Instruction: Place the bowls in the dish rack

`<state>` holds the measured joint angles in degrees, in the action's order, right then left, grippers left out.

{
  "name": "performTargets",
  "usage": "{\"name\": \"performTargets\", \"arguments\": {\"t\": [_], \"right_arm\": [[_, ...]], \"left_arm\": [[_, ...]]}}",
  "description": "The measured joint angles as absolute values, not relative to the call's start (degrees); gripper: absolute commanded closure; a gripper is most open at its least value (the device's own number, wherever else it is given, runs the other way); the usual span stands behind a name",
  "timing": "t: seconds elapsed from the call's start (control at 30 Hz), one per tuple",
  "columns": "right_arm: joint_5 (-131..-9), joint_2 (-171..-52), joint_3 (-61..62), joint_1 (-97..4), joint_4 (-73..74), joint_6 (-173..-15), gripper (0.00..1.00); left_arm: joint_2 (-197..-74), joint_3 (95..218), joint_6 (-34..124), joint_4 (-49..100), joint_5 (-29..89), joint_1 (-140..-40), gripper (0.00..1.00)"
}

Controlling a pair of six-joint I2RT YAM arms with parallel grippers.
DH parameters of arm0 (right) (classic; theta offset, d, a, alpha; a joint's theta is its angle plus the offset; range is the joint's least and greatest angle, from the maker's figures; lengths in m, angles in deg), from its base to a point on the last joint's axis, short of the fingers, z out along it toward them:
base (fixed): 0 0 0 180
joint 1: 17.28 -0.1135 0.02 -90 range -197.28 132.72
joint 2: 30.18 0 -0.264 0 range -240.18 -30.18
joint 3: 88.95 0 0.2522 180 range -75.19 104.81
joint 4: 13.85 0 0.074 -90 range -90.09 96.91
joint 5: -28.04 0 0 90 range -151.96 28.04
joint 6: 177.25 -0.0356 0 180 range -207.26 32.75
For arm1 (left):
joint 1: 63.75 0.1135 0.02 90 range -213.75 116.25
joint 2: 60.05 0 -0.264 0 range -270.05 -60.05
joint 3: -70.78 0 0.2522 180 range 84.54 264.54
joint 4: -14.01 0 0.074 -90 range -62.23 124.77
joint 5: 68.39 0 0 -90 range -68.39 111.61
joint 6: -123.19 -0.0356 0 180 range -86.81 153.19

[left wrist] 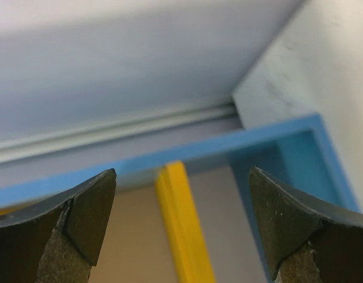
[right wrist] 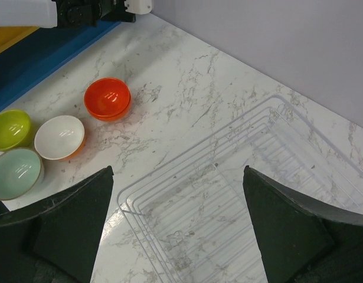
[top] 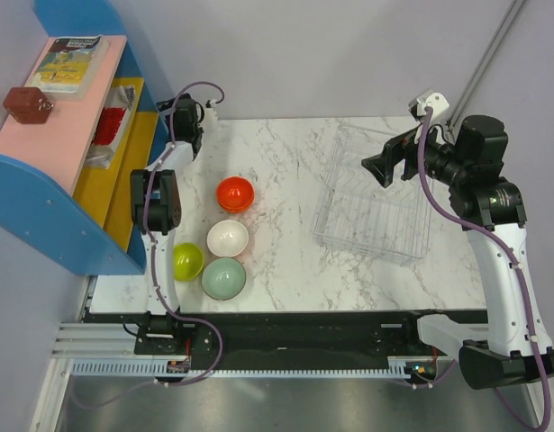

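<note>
Several bowls sit on the marble table's left half: a red-orange bowl (top: 234,193) (right wrist: 107,97) that seems to sit nested in a second one, a bowl showing white inside (top: 227,238) (right wrist: 59,137), a lime-yellow bowl (top: 187,261) (right wrist: 10,128) and a pale grey-green bowl (top: 223,278) (right wrist: 15,173). The clear dish rack (top: 376,207) (right wrist: 240,194) lies empty on the right half. My right gripper (top: 381,171) (right wrist: 178,177) is open and empty, held high above the rack. My left gripper (left wrist: 181,194) is open and empty at the table's back left corner, facing the shelf unit.
The blue, pink and yellow shelf unit (top: 69,144) (left wrist: 181,224) stands along the table's left side with a book and small items on it. A grey wall (top: 304,54) runs behind the table. The left arm (top: 159,198) stands just left of the bowls.
</note>
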<state>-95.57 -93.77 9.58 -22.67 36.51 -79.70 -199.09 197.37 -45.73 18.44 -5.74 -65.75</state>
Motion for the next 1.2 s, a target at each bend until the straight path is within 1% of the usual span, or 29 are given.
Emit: {"name": "performTargets", "arguments": {"t": [0.1,0.23,0.3,0.4,0.47,0.57,0.73,0.8,1.0,1.13,1.2], "right_arm": [[-95.5,-93.8,9.6,-22.7,36.5,-79.8,0.02],[-94.6,-93.8,9.6,-22.6,36.4,-80.0,0.02],[-94.0,-93.8,9.5,-22.6,36.3,-80.0,0.02],[-92.0,-93.9,9.1,-22.6,36.1,-80.3,0.02],[-89.8,-94.7,8.9,-22.6,35.9,-80.7,0.02],[-87.2,-97.0,9.0,-22.6,36.0,-81.5,0.02],[-82.7,-104.3,9.3,-23.0,36.7,-83.1,0.02],[-77.4,-107.8,9.7,-24.1,37.1,-83.5,0.02],[-58.0,-119.9,16.5,-30.4,38.7,-83.6,0.02],[-49.4,-127.8,21.3,-33.7,38.8,-83.9,0.02],[-46.0,-132.0,23.9,-35.3,39.0,-84.0,0.02]], "left_arm": [[-197.4,196.7,-39.9,24.7,-8.4,-68.4,0.0],[-194.1,196.6,-32.3,33.3,-8.5,-73.9,0.0],[-192.0,196.6,-28.3,37.4,-7.3,-77.3,0.0],[-187.7,195.9,-22.0,43.8,-2.2,-81.5,0.0],[-183.2,194.7,-16.8,49.4,5.3,-83.9,0.0],[-175.0,190.5,-10.8,54.9,17.5,-84.6,0.0],[-158.7,178.9,-4.1,59.4,38.7,-82.8,0.0],[-153.9,175.2,-2.7,60.1,45.5,-82.4,0.0],[-143.5,161.6,-2.5,62.4,59.5,-82.4,0.0],[-136.4,153.3,-2.5,64.4,66.1,-80.8,0.0],[-134.1,151.8,-2.5,64.5,68.0,-79.1,0.0]]}}
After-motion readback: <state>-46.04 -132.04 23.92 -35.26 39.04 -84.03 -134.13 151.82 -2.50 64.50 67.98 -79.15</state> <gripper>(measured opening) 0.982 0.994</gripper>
